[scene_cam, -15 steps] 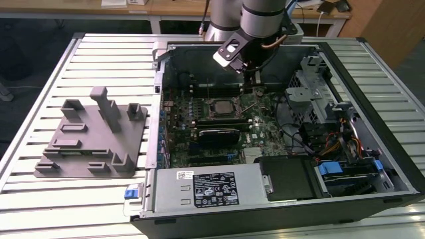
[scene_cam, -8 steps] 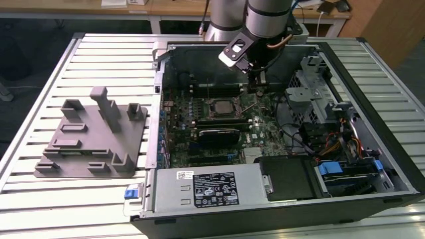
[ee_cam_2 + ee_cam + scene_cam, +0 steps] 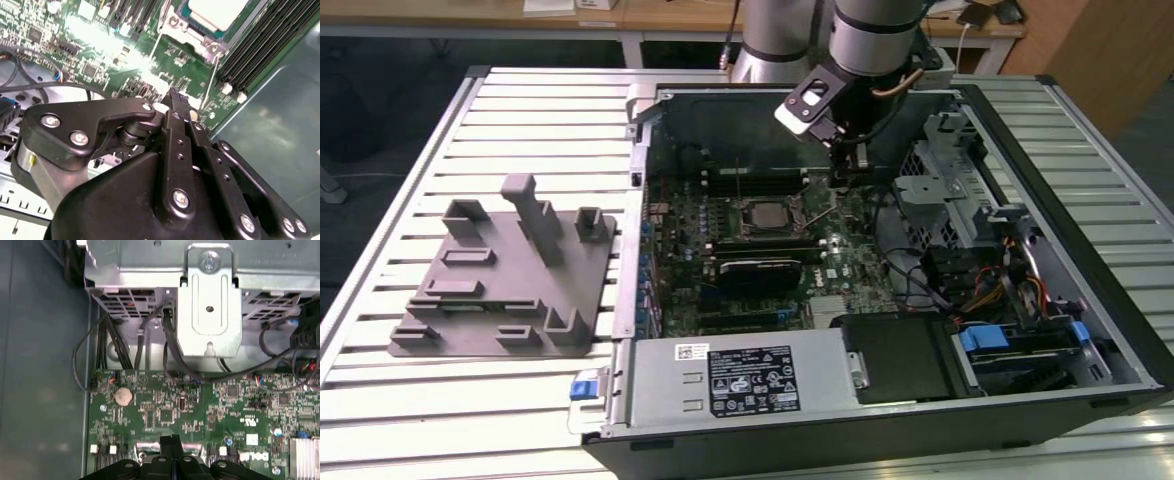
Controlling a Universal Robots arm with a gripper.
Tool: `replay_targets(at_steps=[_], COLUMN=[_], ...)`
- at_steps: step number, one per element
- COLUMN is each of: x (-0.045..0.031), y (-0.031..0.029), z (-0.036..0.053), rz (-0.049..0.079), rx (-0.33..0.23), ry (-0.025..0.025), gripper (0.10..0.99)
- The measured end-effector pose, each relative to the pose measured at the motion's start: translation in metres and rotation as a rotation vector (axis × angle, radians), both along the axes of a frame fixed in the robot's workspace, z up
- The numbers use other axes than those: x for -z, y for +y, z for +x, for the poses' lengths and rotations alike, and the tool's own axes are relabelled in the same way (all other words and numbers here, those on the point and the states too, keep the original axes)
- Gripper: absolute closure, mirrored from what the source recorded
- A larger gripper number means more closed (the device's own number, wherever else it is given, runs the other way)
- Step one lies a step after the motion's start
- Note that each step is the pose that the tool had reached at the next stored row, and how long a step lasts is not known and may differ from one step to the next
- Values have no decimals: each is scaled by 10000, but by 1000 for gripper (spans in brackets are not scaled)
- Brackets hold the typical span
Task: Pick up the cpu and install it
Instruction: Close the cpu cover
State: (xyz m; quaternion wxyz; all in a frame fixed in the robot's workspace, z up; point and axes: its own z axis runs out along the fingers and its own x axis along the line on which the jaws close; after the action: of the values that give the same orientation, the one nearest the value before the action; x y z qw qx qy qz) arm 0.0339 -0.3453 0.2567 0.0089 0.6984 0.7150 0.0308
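Black robot gripper (image 3: 172, 440) hovering over green motherboard (image 3: 165, 415), fingers closed together, gripping nothing, shiny silver-grey square cpu (image 3: 216, 10) sitting in metal-framed socket (image 3: 765, 238)

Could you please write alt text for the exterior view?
The arm's shut gripper hangs inside an open computer case, to the exterior view's right of the cpu lying in its socket. A grey fixture block sits on the slatted table.
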Motion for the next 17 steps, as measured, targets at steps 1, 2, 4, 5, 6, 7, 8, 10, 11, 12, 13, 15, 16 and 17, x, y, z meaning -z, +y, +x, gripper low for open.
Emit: replay_targets(at_steps=[1, 2, 4, 5, 6, 7, 8, 10, 11, 12, 13, 15, 16, 17], x=[0, 0, 0, 0, 0, 1, 3, 17, 29, 44, 58, 81, 87, 89], y=[0, 0, 0, 0, 0, 0, 0, 0, 0, 0, 0, 0, 0, 0], z=[19, 38, 75, 95, 112, 129, 141, 154, 156, 159, 161, 167, 170, 171], rz=[-1, -1, 0, -1, -1, 0, 0, -2, -2, -2, -2, 0, 0, -2], rx=[-1, -1, 1, 0, 0, -1, -1, -1, 0, 0, 0, -1, -1, 0], ry=[0, 0, 1, 1, 1, 1, 1, 1, 2, 2, 1, 1, 1, 1], gripper=[980, 980, 980, 980, 980, 980, 980, 980, 980, 980, 980, 980, 980, 980])
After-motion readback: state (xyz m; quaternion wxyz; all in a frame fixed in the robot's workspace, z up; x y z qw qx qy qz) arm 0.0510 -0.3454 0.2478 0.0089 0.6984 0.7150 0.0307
